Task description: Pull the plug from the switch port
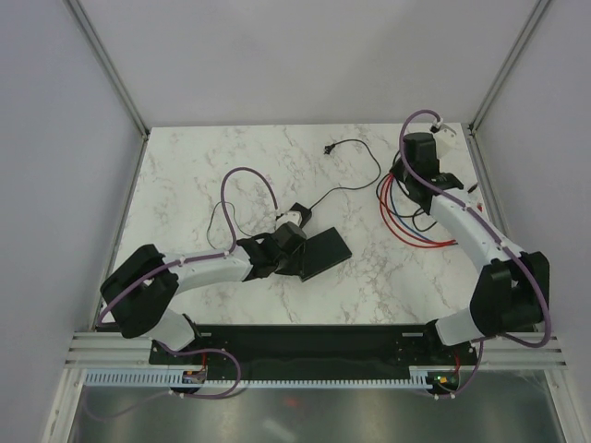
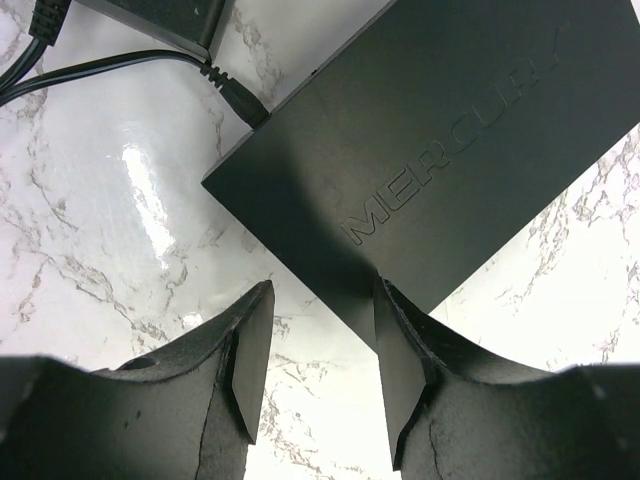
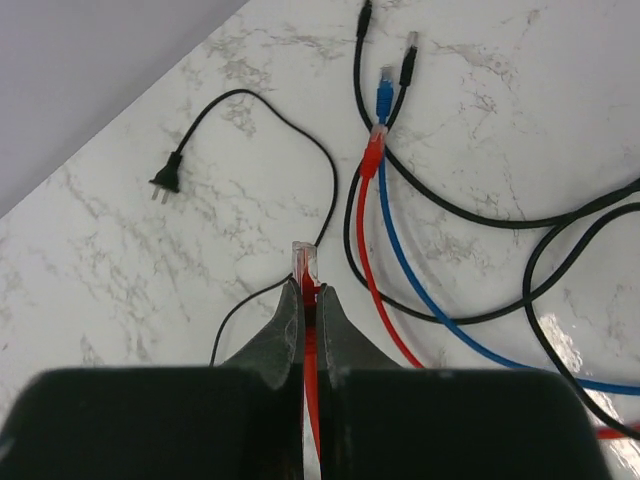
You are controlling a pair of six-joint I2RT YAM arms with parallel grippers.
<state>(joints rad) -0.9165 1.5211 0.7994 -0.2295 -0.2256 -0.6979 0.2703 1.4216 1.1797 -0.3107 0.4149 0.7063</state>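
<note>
Right fingers (image 3: 278, 340) are pinching shut on a red network cable (image 3: 312, 352) just behind its clear plug (image 3: 304, 262). The plug is poking out beyond them, above the marble worktop (image 3: 120, 270). In the overhead view the right arm is reaching over the far right side of the worktop. The switch (image 1: 319, 251), a flat matte-black box, is lying near the middle, well apart from that arm.

Left fingers (image 2: 245, 370) are standing moderately apart and holding nothing, with marble showing between them. They are hovering at the near corner of the switch. One finger is overlapping that corner, but whether it is touching cannot be told.

No red cable is reaching the switch, so the plug is probably already out of its port. What seems to remain is putting the cable down and letting go.

- **Right arm:** it is best lowering the plug onto bare marble, beside the loose blue cable (image 3: 420, 290) and black cables (image 3: 480, 215) rather than across them. Opening the grip only when the plug is low should stop it from springing away.
- **Left arm:** it is best backing off straight and level. A thin power lead (image 2: 100, 68) from the smaller black box (image 2: 160, 18) is sitting plugged into the switch's edge through a barrel connector (image 2: 240, 100). Nudging the corner sideways could drag the switch and strain that joint.

An unplugged two-pin mains plug (image 3: 165, 183) is lying on the worktop ahead of the right arm, out of the way.
</note>
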